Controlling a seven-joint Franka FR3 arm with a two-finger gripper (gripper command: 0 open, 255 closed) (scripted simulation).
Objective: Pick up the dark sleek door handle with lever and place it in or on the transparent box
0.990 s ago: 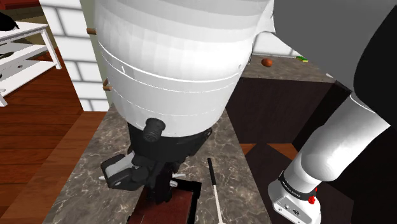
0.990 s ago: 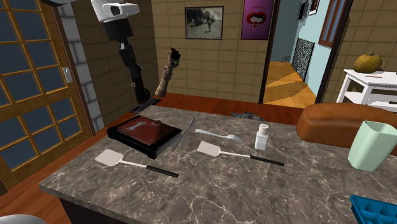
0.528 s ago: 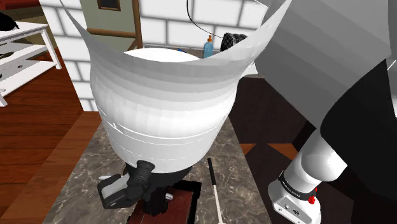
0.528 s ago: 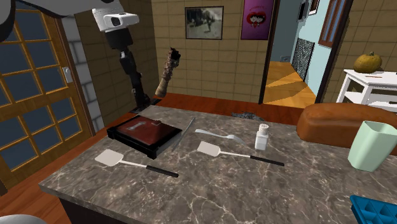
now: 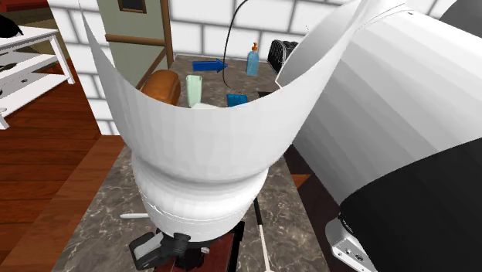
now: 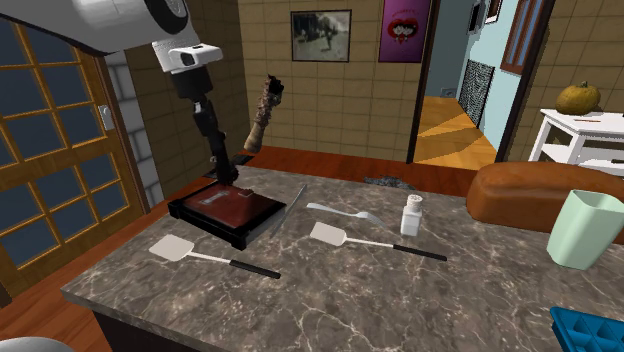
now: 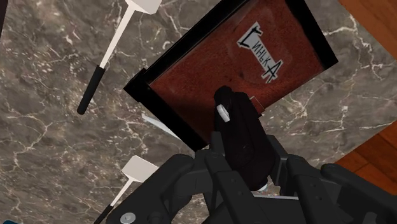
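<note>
On the marble counter (image 6: 400,290) the box (image 6: 262,228) lies open. The gripper (image 6: 224,170), pinching the handle (image 7: 238,130), has come lower than a second ago. The handle now hangs just over the box, so the release seems near.

Countertop (image 7: 51,165) veined marble, smooth; door handle (image 7: 245,137) matt black; box (image 7: 210,70) floor rough, reddish-brown.

Marble counter (image 6: 380,300): box (image 6: 205,226), spatulas (image 6: 215,257), fork (image 6: 342,210)
</note>
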